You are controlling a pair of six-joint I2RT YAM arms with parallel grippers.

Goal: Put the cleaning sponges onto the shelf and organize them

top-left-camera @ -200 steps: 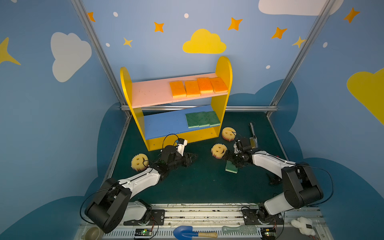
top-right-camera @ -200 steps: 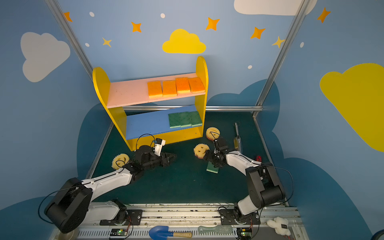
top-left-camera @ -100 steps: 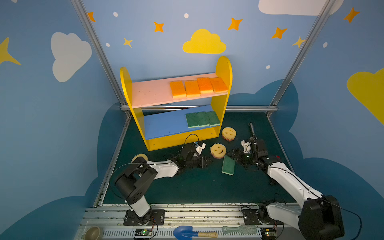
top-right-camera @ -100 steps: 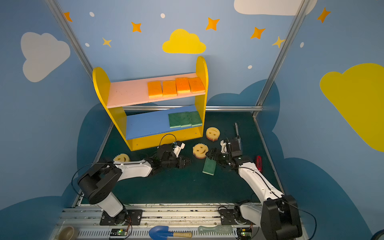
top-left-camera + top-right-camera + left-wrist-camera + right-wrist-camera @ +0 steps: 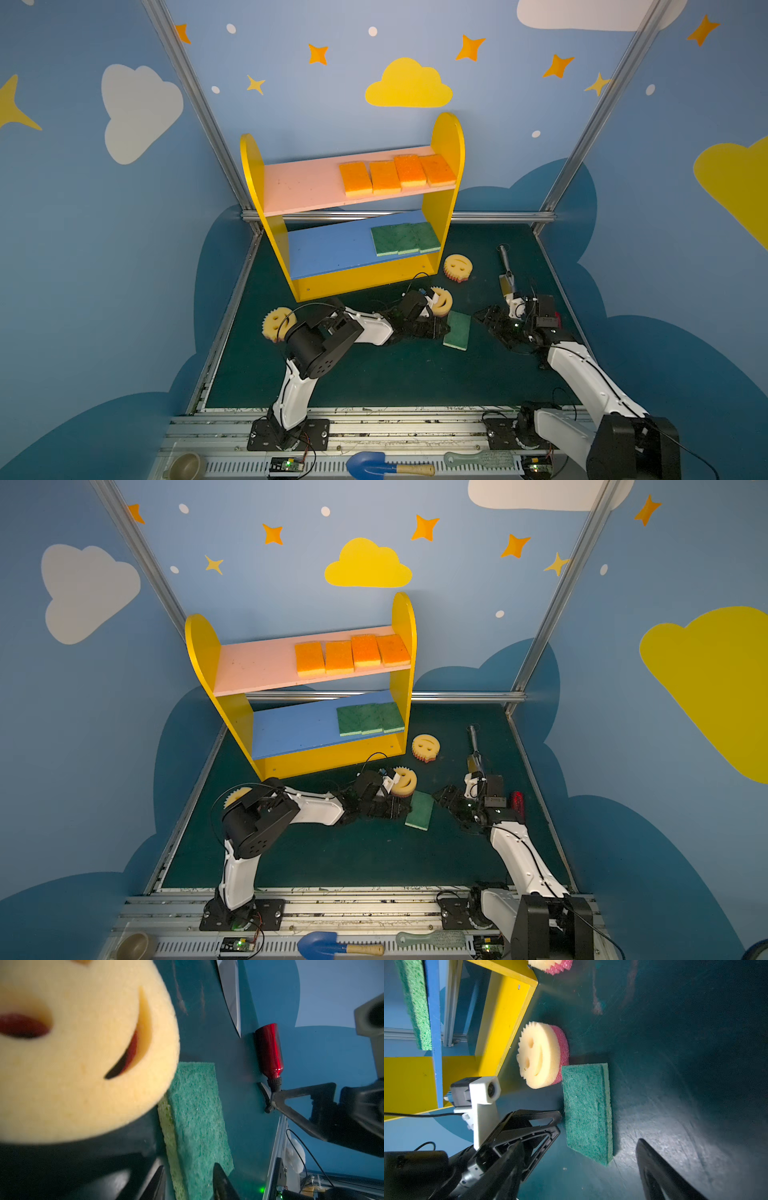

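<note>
Dark green matting [image 5: 374, 374] carries everything not yet shelved. Low on it, the fingers [image 5: 220, 1184] of the left gripper [image 5: 439, 329] stand just beside one long side of the one loose green pad [image 5: 457, 330], which lies flat. The right wrist view shows the pad just beyond them, not between them. A smiley sponge [image 5: 441, 300] lies face up just beside the gripper, at the pad's far end, touching it or nearly so. Across the pad, the right gripper [image 5: 487, 318] sits low with jaws spread wide and nothing between them, near the pad but apart from it. Farther out, a second smiley [image 5: 457, 268] lies by the foot of the shelf [image 5: 357, 279] and a third [image 5: 275, 324] rests behind the left arm's elbow. On the shelf, four orange pads [image 5: 397, 174] line the pink board [image 5: 299, 187] and three green ones [image 5: 405, 239] sit on the blue board [image 5: 328, 253]. The step in hand looks like picking up the fourth green pad; next it calls for a firm squeeze, a lift clear of the smiley, and a carry to the blue board beside its three mates
</note>
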